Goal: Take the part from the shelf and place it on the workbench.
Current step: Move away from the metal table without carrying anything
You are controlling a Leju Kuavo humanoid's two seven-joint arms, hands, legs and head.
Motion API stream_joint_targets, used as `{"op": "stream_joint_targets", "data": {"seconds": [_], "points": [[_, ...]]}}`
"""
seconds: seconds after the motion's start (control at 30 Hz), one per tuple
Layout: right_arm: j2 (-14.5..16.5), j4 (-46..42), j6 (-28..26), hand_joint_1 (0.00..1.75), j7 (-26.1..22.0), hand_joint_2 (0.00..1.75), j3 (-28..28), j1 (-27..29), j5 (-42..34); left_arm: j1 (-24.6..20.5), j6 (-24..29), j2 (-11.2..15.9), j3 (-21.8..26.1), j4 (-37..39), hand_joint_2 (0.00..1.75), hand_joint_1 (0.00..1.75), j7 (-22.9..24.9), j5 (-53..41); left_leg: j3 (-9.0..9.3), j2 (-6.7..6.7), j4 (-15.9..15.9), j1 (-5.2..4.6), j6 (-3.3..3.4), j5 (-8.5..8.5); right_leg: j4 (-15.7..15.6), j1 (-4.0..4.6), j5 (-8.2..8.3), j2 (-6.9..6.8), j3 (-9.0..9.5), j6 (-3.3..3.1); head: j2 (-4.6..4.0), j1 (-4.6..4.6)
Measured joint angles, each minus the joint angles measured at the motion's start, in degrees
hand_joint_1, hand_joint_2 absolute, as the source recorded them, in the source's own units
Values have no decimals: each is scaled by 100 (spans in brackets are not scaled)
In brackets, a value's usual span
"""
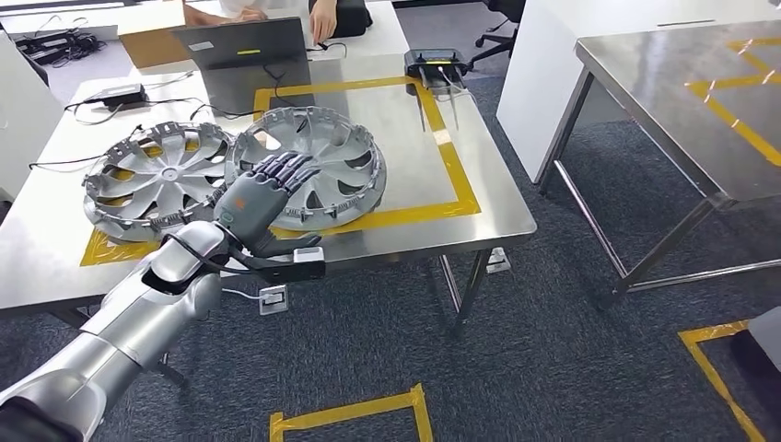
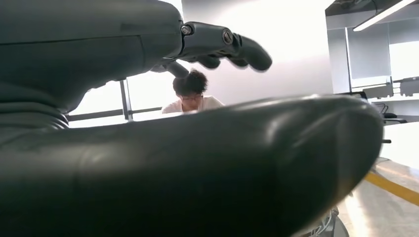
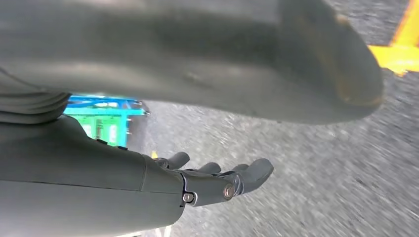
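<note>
Resting on the steel workbench [image 1: 479,216], inside the yellow tape outline [image 1: 459,175], a silver wheel cover [image 1: 318,166] lies flat, its edge overlapping a second wheel cover [image 1: 152,180] just beside it. The left hand [image 1: 262,193] is held in the air in front of the covers, empty; the left wrist view shows the fingers [image 2: 237,47] apart and only lightly bent. The right hand [image 3: 217,182] hangs over grey carpet with fingers loosely spread, holding nothing. Judged from this layout, the placing step is at or near its end: the part sits on the workbench. The next move would call for drawing the left hand back without knocking the cover out of the outline or onto its neighbour. A person [image 2: 190,94] sits at the far side behind a laptop [image 1: 244,55].
</note>
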Motion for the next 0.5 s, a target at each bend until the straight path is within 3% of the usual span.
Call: {"op": "stream_joint_targets", "data": {"seconds": [0.07, 0.1, 0.13, 0.17, 0.23, 0.3, 0.33, 0.43, 0.47, 0.5], "points": [[1, -1, 0, 0, -1, 0, 0, -3, 0, 11, 0, -12, 0, -3, 0, 0, 1, -3, -146, 3, 4, 1, 33, 130, 664, -12, -550, -2, -180, 55, 0, 20], [-1, -1, -1, 0, -1, 0, 0, -6, 0, 22, 0, -14, 0, -2, 0, 0, 2, -7, -228, 6, 15, 2, 29, 187, 987, -17, -703, -2, -239, 78, 0, 22], [-2, -1, -1, 0, -1, 0, -1, -8, -2, 34, 0, -13, 0, -2, 0, 0, 2, -11, -309, 9, 30, 4, 22, 238, 1173, -22, -720, -3, -231, 96, 0, 22], [-4, -1, -1, 0, -1, 0, -1, -9, -4, 41, 0, -12, 0, -2, 0, 0, 1, -16, -391, 11, 51, 9, 11, 287, 1180, -29, -633, -3, -136, 109, 0, 22], [-8, -1, -2, 0, -3, 0, -2, -23, -12, 42, 0, -10, 0, -9, 0, 0, 0, -27, -550, 12, 112, 21, -33, 375, 621, -49, -397, -7, 335, 125, 0, 23], [-9, -1, -5, 0, -10, 0, -2, -49, -15, 34, 0, -2, 5, -37, 0, 0, 2, -40, -653, 10, 171, 13, -99, 446, -32, -38, -386, 4, 782, 70, 0, 29], [-9, -1, -10, 0, -13, 0, -2, -63, -12, 26, -1, 2, 8, -53, 0, 0, 2, -48, -672, 9, 185, 5, -135, 480, -190, -25, -438, 13, 875, 17, 0, 31], [-8, -1, -18, 0, -13, 0, -1, -87, 9, 11, -8, 37, 20, -86, 0, 0, 10, -58, -705, -2, 178, 6, -237, 553, -237, -12, -353, 12, 813, -152, 0, 29], [-8, -1, -18, 0, -13, 0, -1, -99, 19, 12, -12, 61, 27, -94, 0, 0, 14, -58, -754, -8, 249, 14, -268, 444, -250, -21, -289, 2, 763, -202, 0, 25], [-8, -1, -17, 0, -12, 0, -2, -111, 26, 13, -15, 87, 34, -98, 0, 0, 17, -58, -827, -13, 429, 22, -294, 229, -263, -33, -216, -7, 697, -242, 0, 16]]}}
